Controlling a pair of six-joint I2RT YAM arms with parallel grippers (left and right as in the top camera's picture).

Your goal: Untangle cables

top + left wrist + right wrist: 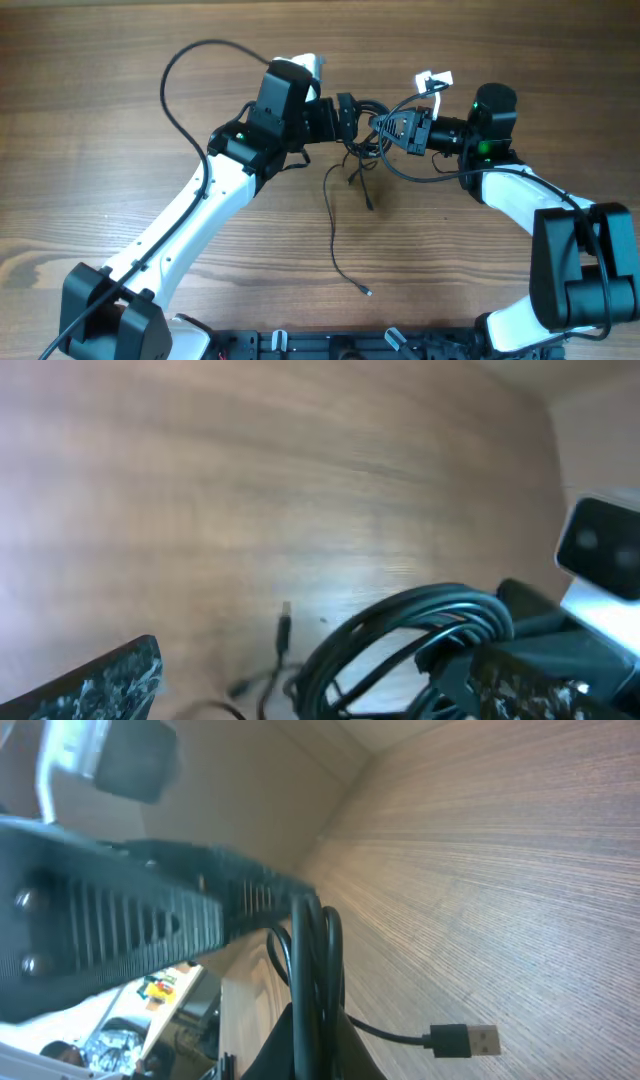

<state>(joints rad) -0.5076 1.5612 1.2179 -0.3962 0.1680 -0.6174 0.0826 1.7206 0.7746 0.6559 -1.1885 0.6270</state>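
We are holding the coiled thin black flexible cables (pixel 315 950) above the brown wooden table (pixel 100 150) in the clamped right gripper (pixel 386 127), the left gripper (pixel 348 110) gaping wide alongside, so we are aiming it at the whole coil, to take it over gently

cables (pixel 368 118) bunch up overhead, strands too small to separate; left wrist view blurry, coil clipped at bottom.

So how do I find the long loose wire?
Look at the middle of the table, where the two robot arms meet. From there one thin black wire trails toward the arms' bases, ending in a tiny plug. The other wires sit bunched in a coil.
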